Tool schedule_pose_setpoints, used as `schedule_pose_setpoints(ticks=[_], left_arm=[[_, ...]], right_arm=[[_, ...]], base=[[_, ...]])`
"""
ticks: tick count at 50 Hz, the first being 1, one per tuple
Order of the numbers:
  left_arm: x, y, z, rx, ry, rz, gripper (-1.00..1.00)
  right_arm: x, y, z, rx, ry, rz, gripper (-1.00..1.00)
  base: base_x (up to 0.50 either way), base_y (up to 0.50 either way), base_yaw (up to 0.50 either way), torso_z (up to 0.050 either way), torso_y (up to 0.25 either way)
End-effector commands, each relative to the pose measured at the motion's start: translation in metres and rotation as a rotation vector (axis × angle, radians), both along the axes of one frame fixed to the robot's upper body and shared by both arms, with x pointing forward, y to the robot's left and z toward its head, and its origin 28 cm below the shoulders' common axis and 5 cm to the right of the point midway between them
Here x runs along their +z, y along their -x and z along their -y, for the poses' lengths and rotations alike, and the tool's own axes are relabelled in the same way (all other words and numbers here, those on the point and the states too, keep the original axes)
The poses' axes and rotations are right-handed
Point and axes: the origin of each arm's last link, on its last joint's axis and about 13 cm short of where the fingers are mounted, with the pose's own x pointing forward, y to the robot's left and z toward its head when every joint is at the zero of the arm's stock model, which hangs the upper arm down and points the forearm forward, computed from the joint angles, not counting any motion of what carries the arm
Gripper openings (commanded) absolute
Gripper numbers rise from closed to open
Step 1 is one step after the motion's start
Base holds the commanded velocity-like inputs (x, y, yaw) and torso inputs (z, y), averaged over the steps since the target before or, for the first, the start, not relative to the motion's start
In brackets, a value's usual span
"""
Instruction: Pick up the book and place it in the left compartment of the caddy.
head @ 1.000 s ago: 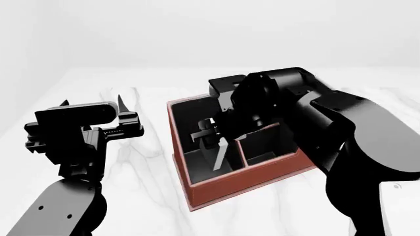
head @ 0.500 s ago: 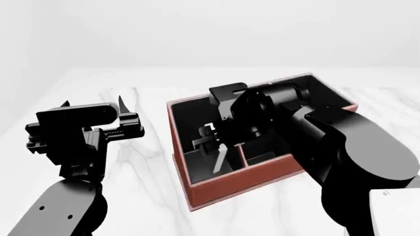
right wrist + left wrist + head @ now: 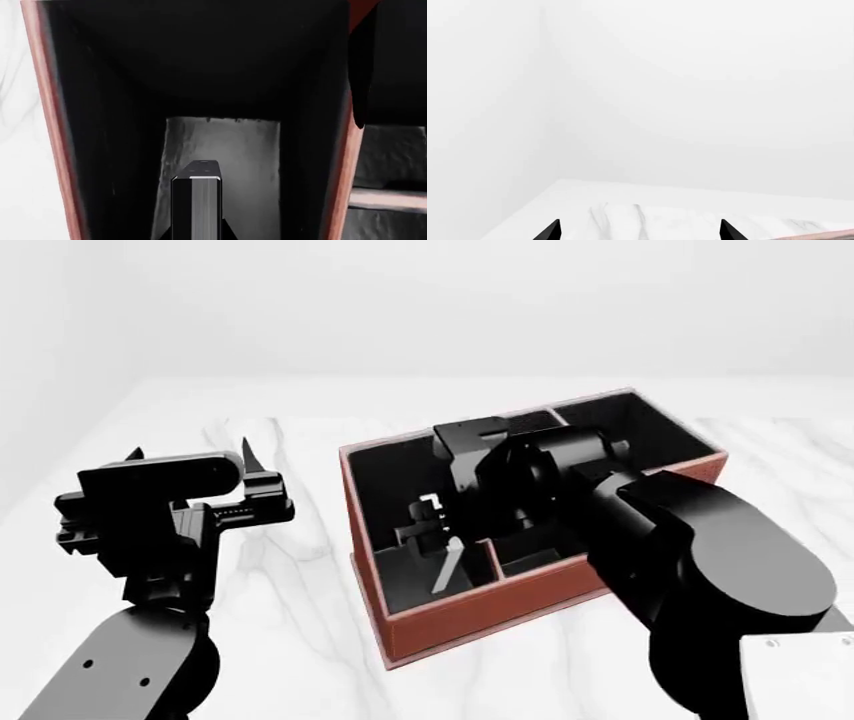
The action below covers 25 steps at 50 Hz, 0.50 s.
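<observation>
The reddish-brown caddy [image 3: 461, 622] stands on the white marble table, with its taller end at the far right. My right gripper [image 3: 430, 528] reaches down over the left compartment [image 3: 384, 485] and is shut on the book [image 3: 450, 564]. The book hangs tilted, with its lower end inside that black-lined slot. In the right wrist view the book [image 3: 197, 200] is seen edge-on between the tips of my right gripper [image 3: 195, 235]. Below it lies the slot's grey floor [image 3: 247, 150], between red walls. My left gripper [image 3: 254, 472] hovers open and empty to the left of the caddy. Its fingertips [image 3: 550, 231] show over the marble.
The marble table [image 3: 294, 570] stretches left and in front of the caddy, up to a plain white wall. Two small middle slots [image 3: 534, 560] lie right of the book. My right arm [image 3: 694, 560] covers the caddy's near right part.
My right gripper has sunk a little with the book, deeper into the left slot. The right arm has swung back, uncovering the caddy's tall far end. The left arm has stayed put.
</observation>
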Motion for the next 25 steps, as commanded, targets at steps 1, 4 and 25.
schedule_pose_setpoints(ticks=[1, 4, 25], left_arm=[[-0.0007, 0.0000, 0.0003, -0.002, -0.001, -0.001, 1.00], [-0.0006, 0.0004, 0.0000, -0.002, 0.000, -0.002, 1.00], [-0.0024, 0.0002, -0.0004, -0.001, -0.001, -0.006, 1.00]], right_arm=[[0.0004, -0.0017, -0.0003, 0.017, -0.036, 0.014, -1.00], [-0.0005, -0.0019, -0.0004, 0.019, -0.031, 0.020, -1.00], [0.0023, -0.0032, -0.0015, 0.027, -0.032, 0.045, -1.00]], base=[[0.00, 0.00, 0.00, 0.000, 0.010], [0.00, 0.00, 0.00, 0.000, 0.000], [0.00, 0.00, 0.00, 0.000, 0.001]])
